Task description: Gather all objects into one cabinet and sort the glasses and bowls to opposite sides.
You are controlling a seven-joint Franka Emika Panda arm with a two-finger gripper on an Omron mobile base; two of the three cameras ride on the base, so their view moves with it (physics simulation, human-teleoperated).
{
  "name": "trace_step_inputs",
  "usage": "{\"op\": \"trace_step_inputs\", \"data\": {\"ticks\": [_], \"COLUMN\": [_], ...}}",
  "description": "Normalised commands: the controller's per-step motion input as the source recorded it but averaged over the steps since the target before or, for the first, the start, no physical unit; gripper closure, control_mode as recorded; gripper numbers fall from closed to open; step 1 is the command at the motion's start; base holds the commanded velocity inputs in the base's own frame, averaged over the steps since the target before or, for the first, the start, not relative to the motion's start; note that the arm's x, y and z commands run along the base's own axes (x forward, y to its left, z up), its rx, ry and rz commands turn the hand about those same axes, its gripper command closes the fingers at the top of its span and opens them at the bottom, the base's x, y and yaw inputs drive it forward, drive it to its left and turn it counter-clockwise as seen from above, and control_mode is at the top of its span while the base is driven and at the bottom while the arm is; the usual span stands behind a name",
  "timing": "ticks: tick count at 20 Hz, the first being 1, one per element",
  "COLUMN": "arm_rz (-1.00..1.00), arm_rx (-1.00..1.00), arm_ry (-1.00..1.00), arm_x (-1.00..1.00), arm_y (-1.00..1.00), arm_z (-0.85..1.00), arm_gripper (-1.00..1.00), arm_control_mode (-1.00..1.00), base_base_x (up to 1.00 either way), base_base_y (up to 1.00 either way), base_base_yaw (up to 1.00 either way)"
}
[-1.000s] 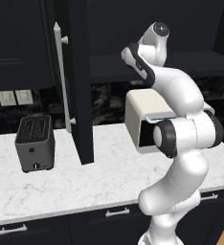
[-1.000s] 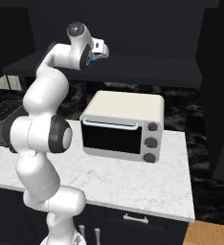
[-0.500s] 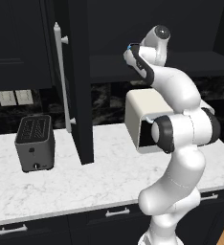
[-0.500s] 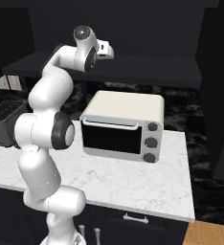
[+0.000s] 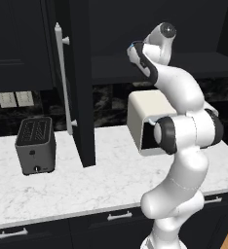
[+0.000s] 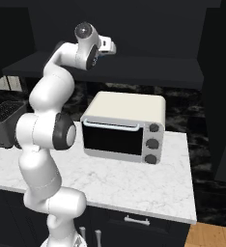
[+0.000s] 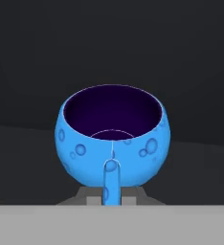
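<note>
A bright blue mug (image 7: 113, 136) with a dark inside is held upright above the dark shelf (image 7: 195, 162) of the cabinet, its side handle turned toward the hand camera. My gripper (image 7: 112, 197) is shut on that handle, with a grey fingertip on each side of it. In the left base view the gripper (image 5: 131, 49) reaches in over the shelf (image 5: 111, 68) of the black cabinet, to the right of its open door (image 5: 82, 82) with the long silver bar handle. From the right base view the hand (image 6: 107, 46) sits just above the shelf (image 6: 144, 70).
A white toaster oven (image 6: 124, 128) stands on the marble counter (image 5: 86, 189) under the shelf. A dark toaster (image 5: 35, 145) sits left of the open door. Black drawers with short silver handles (image 5: 118, 215) run below the counter.
The jaws have stayed shut on the mug's handle. The hand has edged slightly further toward the cabinet.
</note>
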Motion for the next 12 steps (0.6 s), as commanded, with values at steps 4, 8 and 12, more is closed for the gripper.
{"op": "trace_step_inputs", "data": {"ticks": [4,8,12], "arm_rz": [0.0,0.0,0.0], "arm_rx": [0.0,0.0,0.0], "arm_ry": [-0.18,-0.14,-0.11], "arm_x": [-0.61,-0.66,-0.83], "arm_y": [0.0,0.0,0.0], "arm_z": [0.49,0.23,0.01], "arm_gripper": [1.0,1.0,1.0], "arm_control_mode": [-1.0,-1.0,-1.0], "base_base_x": [0.0,0.0,0.0], "base_base_y": [0.0,0.0,0.0], "base_base_yaw": [0.0,0.0,0.0]}}
